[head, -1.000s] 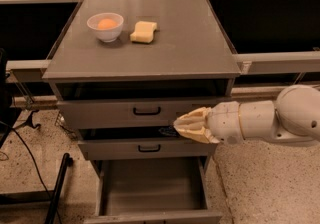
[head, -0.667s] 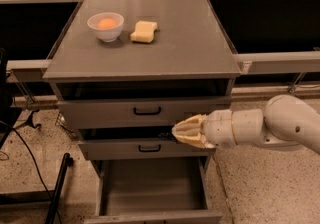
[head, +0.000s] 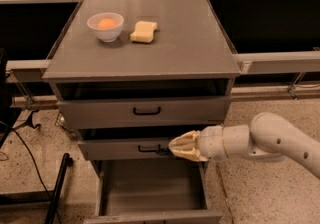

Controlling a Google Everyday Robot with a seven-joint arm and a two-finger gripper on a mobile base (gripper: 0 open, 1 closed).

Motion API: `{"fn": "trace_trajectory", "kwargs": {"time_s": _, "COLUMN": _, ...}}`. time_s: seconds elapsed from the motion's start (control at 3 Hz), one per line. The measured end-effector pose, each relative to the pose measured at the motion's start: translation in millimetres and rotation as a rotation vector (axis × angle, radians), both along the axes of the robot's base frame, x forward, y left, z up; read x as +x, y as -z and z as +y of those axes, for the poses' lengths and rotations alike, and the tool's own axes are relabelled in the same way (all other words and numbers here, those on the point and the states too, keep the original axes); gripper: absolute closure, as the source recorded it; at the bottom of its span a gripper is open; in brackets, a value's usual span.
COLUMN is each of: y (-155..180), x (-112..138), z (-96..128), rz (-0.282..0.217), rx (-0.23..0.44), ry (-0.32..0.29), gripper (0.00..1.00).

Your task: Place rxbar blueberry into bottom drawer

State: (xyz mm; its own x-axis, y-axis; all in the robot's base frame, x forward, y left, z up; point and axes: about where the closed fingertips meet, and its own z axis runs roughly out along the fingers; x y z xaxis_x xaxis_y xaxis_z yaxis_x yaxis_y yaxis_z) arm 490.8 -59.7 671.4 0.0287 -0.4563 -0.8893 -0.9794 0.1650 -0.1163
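Observation:
My gripper (head: 176,147) is at the end of the white arm that comes in from the right. It points left in front of the middle drawer's face, just right of that drawer's black handle (head: 147,148). It hangs above the back right part of the bottom drawer (head: 150,188), which is pulled open and shows a plain grey inside. A small dark shape sits at the gripper's tip. I cannot tell whether it is the rxbar blueberry or part of the handle. No bar lies on the cabinet top or in the drawer.
On the grey cabinet top (head: 190,43) stand a white bowl (head: 105,26) with an orange thing in it and a yellow sponge (head: 143,32). The top drawer (head: 145,111) is slightly open. A black pole (head: 57,188) and cables lie on the floor at left.
The gripper has moved down and a little left, from the top drawer's level to the front of the middle drawer, above the open bottom drawer.

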Motion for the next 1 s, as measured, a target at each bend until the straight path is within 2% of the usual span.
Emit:
{"fn": "trace_trajectory", "kwargs": {"time_s": 0.33, "y": 37, "x": -9, "z": 6, "rz": 0.001, "rx": 0.009, "ry": -0.026, "gripper": 1.0}}
{"fn": "trace_trajectory", "kwargs": {"time_s": 0.67, "y": 37, "x": -9, "z": 6, "rz": 0.001, "rx": 0.009, "ry": -0.026, "gripper": 1.0}}
{"fn": "trace_trajectory", "kwargs": {"time_s": 1.0, "y": 55, "x": -9, "z": 2, "rz": 0.011, "rx": 0.011, "ry": -0.019, "gripper": 1.0}}
